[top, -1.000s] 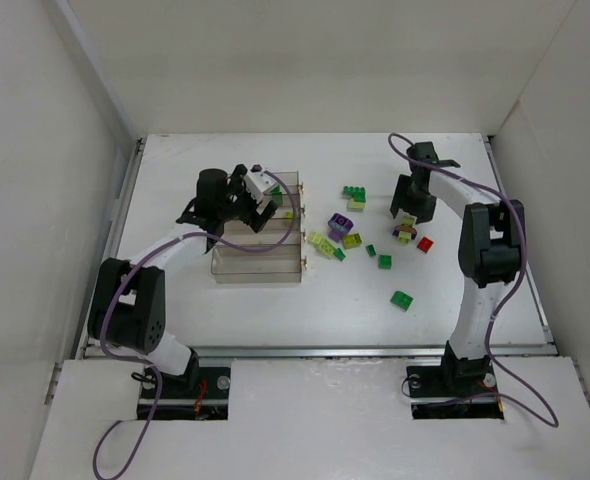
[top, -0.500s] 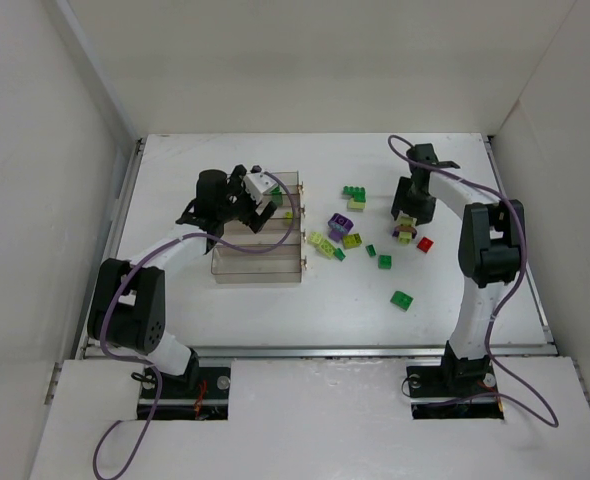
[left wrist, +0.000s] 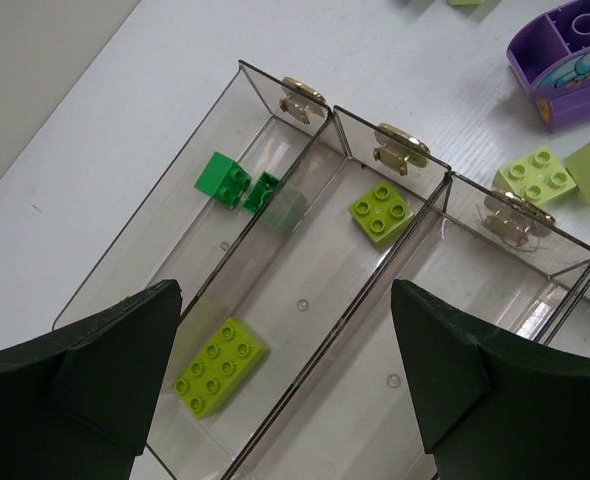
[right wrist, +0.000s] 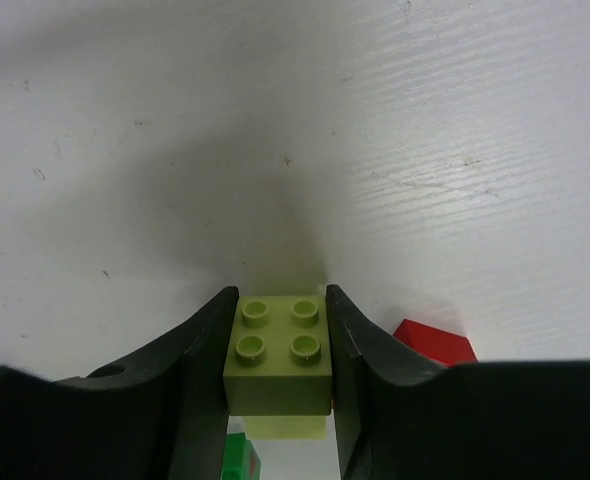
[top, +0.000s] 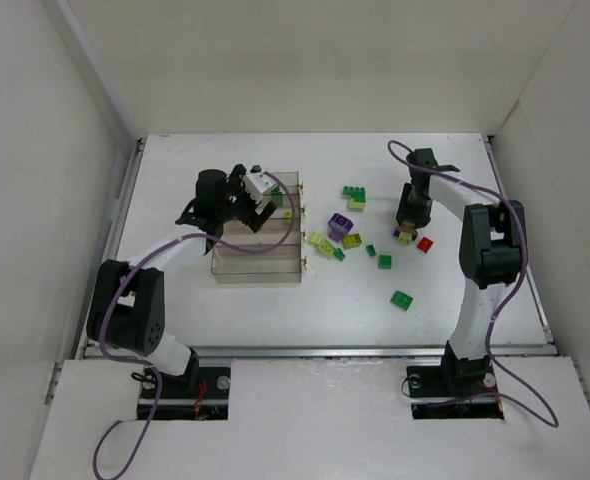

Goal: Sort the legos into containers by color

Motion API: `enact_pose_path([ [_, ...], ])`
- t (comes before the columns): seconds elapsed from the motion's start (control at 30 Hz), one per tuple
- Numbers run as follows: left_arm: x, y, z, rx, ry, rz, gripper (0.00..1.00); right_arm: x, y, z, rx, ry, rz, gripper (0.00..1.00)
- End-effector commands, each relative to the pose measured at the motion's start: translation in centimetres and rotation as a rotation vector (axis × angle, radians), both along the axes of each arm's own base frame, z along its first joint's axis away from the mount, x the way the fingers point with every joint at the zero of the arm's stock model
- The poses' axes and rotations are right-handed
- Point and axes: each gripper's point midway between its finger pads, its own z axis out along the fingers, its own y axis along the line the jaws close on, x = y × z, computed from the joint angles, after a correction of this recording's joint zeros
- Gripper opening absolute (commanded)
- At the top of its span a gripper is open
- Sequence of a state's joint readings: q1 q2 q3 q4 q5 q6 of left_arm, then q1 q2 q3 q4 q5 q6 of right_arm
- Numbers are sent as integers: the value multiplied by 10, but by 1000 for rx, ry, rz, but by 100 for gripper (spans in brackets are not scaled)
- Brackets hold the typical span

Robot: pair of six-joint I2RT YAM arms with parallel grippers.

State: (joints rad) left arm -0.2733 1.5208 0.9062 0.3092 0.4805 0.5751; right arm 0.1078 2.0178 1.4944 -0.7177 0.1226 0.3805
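My right gripper [right wrist: 280, 300] is shut on a yellow-green lego [right wrist: 278, 355], both fingers pressed flat against its sides, low over the table. A red lego [right wrist: 433, 342] lies just to its right and a green one [right wrist: 237, 458] shows below. From above, the right gripper [top: 406, 225] stands beside the red lego [top: 425, 244]. My left gripper [left wrist: 285, 360] hangs open over the containers [left wrist: 375, 270], with nothing between its fingers. The containers hold a dark green lego [left wrist: 223, 178], a yellow-green square one [left wrist: 381, 212] and a longer yellow-green one [left wrist: 220, 366].
Loose legos lie between the containers [top: 258, 262] and the right arm: a purple piece [top: 340, 225], yellow-green ones [top: 320, 243], small green ones [top: 384, 262] and a green one [top: 402, 299] nearer the front. Another green lego [top: 353, 192] lies farther back.
The right gripper's jaws have closed onto the yellow-green lego. The left arm has stayed still over the containers.
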Motion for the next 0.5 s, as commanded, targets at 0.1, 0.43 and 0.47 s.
enact_pose_path([
  [0.1,-7,-6,26,-15,-82,-64,84,27,19,78,50,-211,28,0],
  [0.43,-29,-68,105,-211,-73,-366,85,44,151,242,235,-787,197,0],
  [0.47,-36,-77,114,-246,-65,-411,86,43,164,248,244,-818,212,0],
])
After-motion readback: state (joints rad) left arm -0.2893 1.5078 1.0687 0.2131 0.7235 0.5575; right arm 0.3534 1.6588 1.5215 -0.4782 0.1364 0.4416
